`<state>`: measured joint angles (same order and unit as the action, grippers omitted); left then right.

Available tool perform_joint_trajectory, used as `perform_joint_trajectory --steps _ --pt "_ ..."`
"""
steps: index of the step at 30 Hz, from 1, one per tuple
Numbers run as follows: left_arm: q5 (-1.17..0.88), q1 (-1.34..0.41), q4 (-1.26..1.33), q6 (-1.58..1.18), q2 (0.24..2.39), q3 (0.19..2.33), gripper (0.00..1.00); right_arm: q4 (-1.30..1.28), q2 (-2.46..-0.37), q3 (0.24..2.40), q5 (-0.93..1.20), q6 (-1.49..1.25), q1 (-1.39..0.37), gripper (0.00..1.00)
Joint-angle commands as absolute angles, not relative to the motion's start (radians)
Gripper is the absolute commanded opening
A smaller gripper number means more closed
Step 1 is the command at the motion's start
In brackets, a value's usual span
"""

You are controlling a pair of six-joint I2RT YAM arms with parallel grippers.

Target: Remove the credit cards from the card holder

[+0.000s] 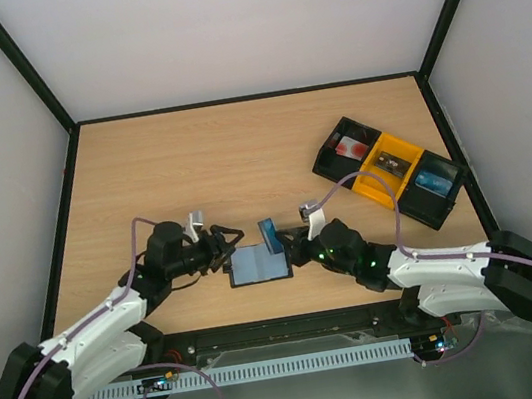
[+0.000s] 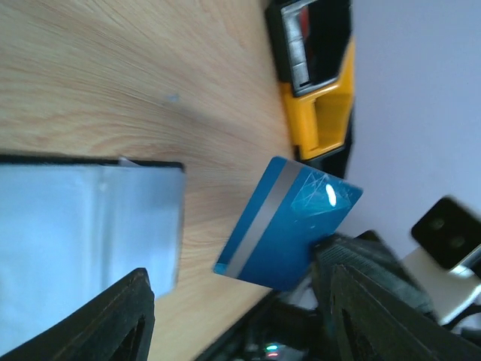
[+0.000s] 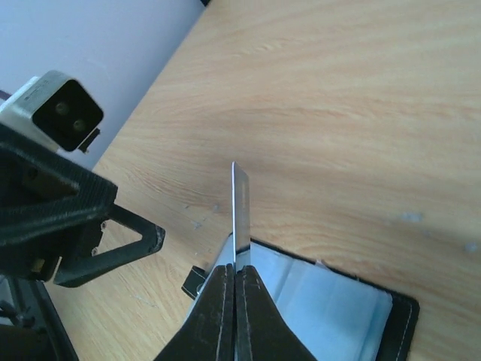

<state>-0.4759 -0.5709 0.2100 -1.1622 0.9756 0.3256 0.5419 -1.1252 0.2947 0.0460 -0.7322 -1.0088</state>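
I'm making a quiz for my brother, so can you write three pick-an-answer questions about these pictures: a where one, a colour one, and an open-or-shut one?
1. Where is the card holder? A on the floor; B flat on the table; C up in the air.
2. What colour is the card in the right hand? A red; B green; C blue.
3. How is the left hand? A open; B shut on a card; C shut, empty.
Answers: B, it lies open on the table; C, blue with a grey stripe; A, its fingers stand apart.
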Motion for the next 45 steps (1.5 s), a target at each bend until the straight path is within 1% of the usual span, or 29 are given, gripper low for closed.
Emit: perform_joint_trajectory --steps 1,5,7,10,12,16,19,22,26,33,37,45 --pt "-0.508 -0.569 0.312 -1.488 0.881 0.255 0.65 0.524 -1.072 0.302 -0.048 -0.475 -1.048 0.02" --pt "-0.509 -0.570 0.330 -1.622 0.830 0.225 0.62 0.525 -1.066 0.301 -0.060 -0.390 -1.060 0.02" --pt "-0.511 -0.571 0.320 -1.672 0.824 0.220 0.61 0.531 -1.066 0.302 -0.056 -0.365 -1.062 0.02" --pt "-0.535 -0.573 0.375 -1.728 0.833 0.196 0.59 0.552 -1.068 0.301 -0.038 -0.343 -1.069 0.02" --pt "-0.545 -0.577 0.436 -1.753 0.841 0.184 0.61 0.570 -1.078 0.299 -0.030 -0.336 -1.073 0.02" --pt "-0.563 -0.598 0.539 -1.803 0.881 0.175 0.69 0.590 -1.119 0.298 -0.030 -0.312 -1.085 0.02" --pt "-0.574 -0.606 0.582 -1.835 0.918 0.176 0.71 0.594 -1.128 0.298 -0.039 -0.291 -1.102 0.02" --pt "-0.553 -0.621 0.582 -1.854 0.930 0.179 0.65 0.617 -1.116 0.285 -0.050 -0.251 -1.126 0.02" --pt "-0.521 -0.634 0.550 -1.889 0.906 0.168 0.63 0.645 -1.105 0.261 -0.067 -0.160 -1.173 0.02" --pt "-0.482 -0.635 0.496 -1.918 0.837 0.140 0.62 0.628 -1.103 0.270 -0.120 -0.047 -1.251 0.02" --pt "-0.485 -0.635 0.513 -1.942 0.825 0.112 0.61 0.622 -1.109 0.280 -0.139 -0.020 -1.284 0.02" --pt "-0.458 -0.648 0.481 -1.942 0.784 0.090 0.56 0.609 -1.160 0.319 -0.226 0.031 -1.354 0.02"
